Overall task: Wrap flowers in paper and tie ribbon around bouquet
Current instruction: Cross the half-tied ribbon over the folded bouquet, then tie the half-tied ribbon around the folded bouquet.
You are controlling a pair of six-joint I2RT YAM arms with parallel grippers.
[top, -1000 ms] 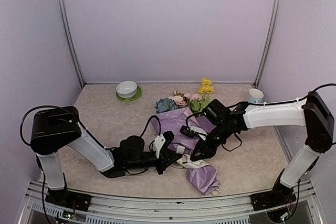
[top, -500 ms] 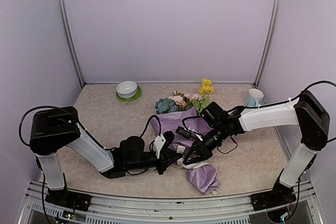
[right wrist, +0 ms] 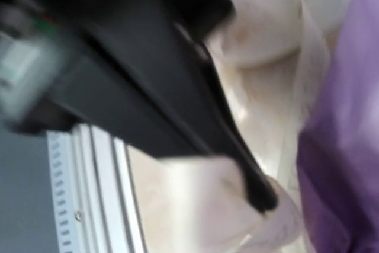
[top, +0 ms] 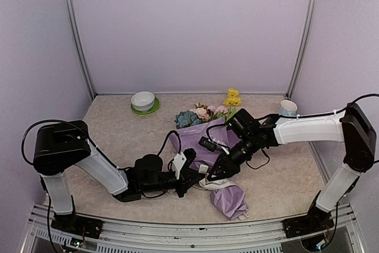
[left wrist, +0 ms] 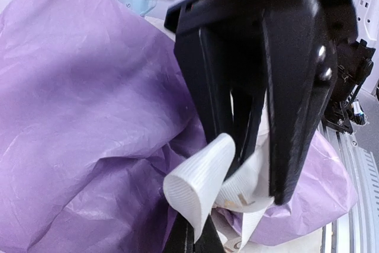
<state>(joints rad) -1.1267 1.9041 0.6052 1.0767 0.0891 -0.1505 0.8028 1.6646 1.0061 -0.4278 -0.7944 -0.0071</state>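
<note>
From above, found the bouquet lying on the table, blooms away, with left gripper and right gripper meeting at the ribbon. Through the left wrist, saw jaws pinching a ribbon loop beside the paper. Through the right wrist, only blur; could not tell how those jaws stood.

walls: pale lilac back wall, left wall, right wall | far corners: shiny metal pole left, another pole right | floor: beige speckled table top | near edge: metal rail | light: soft, even
</note>
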